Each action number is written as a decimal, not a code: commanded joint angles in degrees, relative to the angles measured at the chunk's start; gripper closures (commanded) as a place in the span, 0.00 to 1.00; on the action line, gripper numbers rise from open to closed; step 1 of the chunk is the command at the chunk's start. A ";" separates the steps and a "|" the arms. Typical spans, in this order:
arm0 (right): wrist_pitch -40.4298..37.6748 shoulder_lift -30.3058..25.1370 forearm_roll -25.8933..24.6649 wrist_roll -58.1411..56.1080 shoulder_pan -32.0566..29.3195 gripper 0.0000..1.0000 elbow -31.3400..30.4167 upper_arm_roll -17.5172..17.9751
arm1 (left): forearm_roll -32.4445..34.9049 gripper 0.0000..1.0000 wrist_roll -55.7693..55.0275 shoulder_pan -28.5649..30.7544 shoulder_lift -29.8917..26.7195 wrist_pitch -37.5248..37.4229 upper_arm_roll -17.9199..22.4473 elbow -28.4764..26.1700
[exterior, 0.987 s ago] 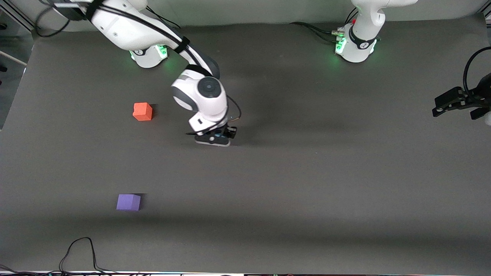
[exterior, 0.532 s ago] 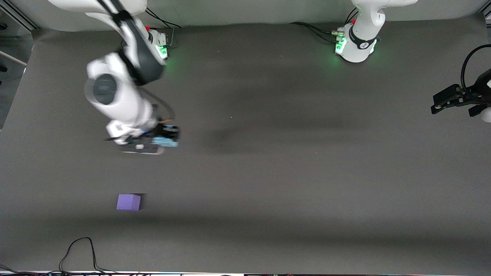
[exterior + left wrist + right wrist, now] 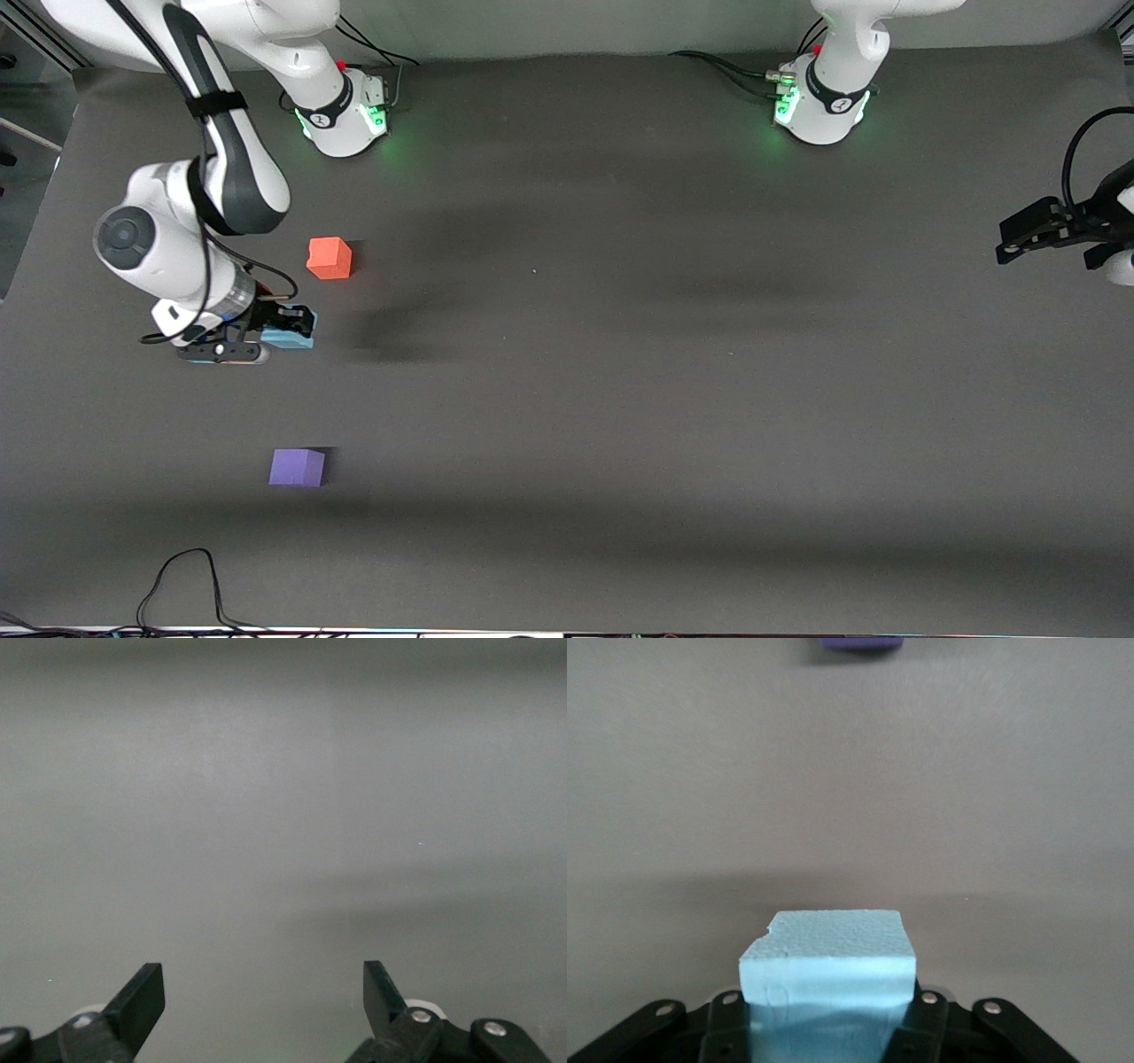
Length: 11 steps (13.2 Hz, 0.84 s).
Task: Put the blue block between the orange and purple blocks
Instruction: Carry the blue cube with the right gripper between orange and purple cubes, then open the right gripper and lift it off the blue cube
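The right pincer (image 3: 285, 335) sits in the left part of the front view, squeezing the blue block (image 3: 290, 338) tight between its fingers. It hangs over the dark tabletop (image 3: 620, 399), in the stretch between the orange block (image 3: 330, 258) higher up in the frame and the purple block (image 3: 297, 468) lower down. In the right wrist view, the blue block (image 3: 828, 979) fills the bottom middle. The left pincer (image 3: 1028, 241) waits at the right edge of the frame, and its fingers (image 3: 135, 1001) are spread wide apart around nothing.
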 commanded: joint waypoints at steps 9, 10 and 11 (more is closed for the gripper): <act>20.23 12.65 1.11 -3.47 0.74 0.65 -2.21 -2.59 | 1.06 0.00 2.47 -0.52 -1.32 -1.16 0.26 -1.91; 20.32 12.82 1.11 -3.47 0.74 0.63 -2.21 -2.59 | 1.06 0.00 2.47 -0.61 -1.32 -1.25 0.26 -1.91; 20.32 12.82 1.11 -3.47 0.74 0.52 -2.21 -2.59 | 1.06 0.00 2.47 -0.52 -1.32 -1.25 0.26 -1.91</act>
